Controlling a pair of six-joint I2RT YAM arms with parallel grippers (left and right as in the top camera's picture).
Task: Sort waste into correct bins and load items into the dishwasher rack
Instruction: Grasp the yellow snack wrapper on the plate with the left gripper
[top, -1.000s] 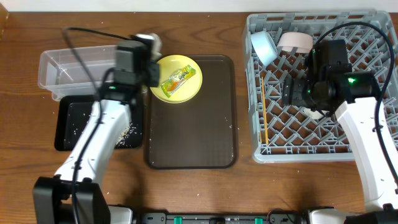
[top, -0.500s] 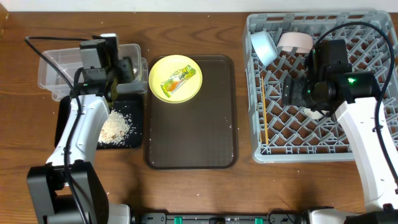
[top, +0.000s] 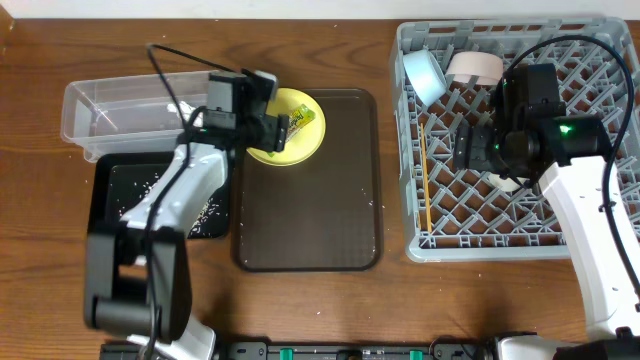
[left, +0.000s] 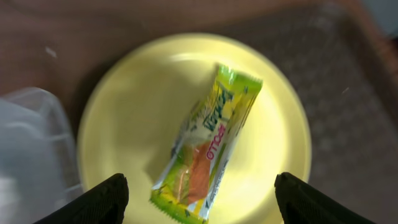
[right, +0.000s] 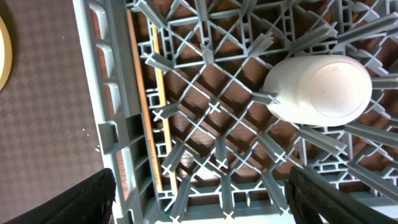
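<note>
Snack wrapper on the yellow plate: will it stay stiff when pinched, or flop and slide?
The wrapper looks like thin, glossy film, so it is probably light and may crumple or flop when pinched. It lies flat on the smooth yellow plate, so a push may slide it.

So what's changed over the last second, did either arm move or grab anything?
The left gripper swung left from the round yellow plate out over the clear plastic tub, then back right. It now hovers open above the green-and-white snack wrapper on the plate, holding nothing. The right gripper stayed open over the grey plastic dishwasher rack. The wrapper and plate have not moved.
</note>
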